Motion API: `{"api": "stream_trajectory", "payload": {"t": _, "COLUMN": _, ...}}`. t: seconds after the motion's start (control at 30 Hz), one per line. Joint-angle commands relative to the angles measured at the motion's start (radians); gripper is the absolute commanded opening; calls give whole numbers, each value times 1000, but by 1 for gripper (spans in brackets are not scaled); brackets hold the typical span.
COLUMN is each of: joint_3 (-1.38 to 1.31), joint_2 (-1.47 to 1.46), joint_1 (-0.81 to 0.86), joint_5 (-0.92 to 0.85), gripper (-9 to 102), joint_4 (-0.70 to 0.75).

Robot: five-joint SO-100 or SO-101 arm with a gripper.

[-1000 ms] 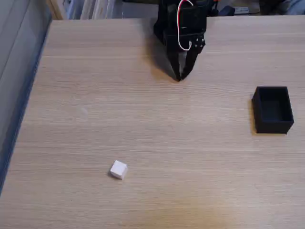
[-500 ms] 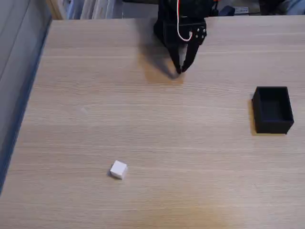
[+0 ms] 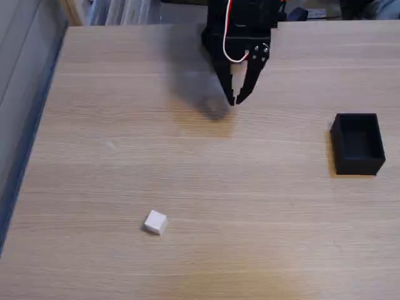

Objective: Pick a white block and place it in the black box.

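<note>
White block point(image 3: 155, 222) rests alone on the wooden desk point(image 3: 262, 206), lower left in the fixed view, slightly rotated. Gripper point(image 3: 236, 100) hangs near the far edge, fingers slightly parted, holding nothing. Black box point(image 3: 357, 143) sits empty at right. Recommended: widen fingers, align with block's faces before descending.
</note>
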Motion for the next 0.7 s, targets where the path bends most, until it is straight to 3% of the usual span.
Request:
{"api": "stream_trajectory", "payload": {"t": 0.0, "joint_3": -89, "joint_2": -95, "joint_1": 61, "joint_5": 2, "gripper": 3, "joint_4": -38}}
{"api": "stream_trajectory", "payload": {"t": 0.33, "joint_3": -176, "joint_2": -272, "joint_1": 199, "joint_5": 63, "gripper": 25, "joint_4": -117}}
{"api": "stream_trajectory", "payload": {"t": 0.67, "joint_3": -278, "joint_2": -492, "joint_1": 253, "joint_5": 43, "gripper": 26, "joint_4": -209}}
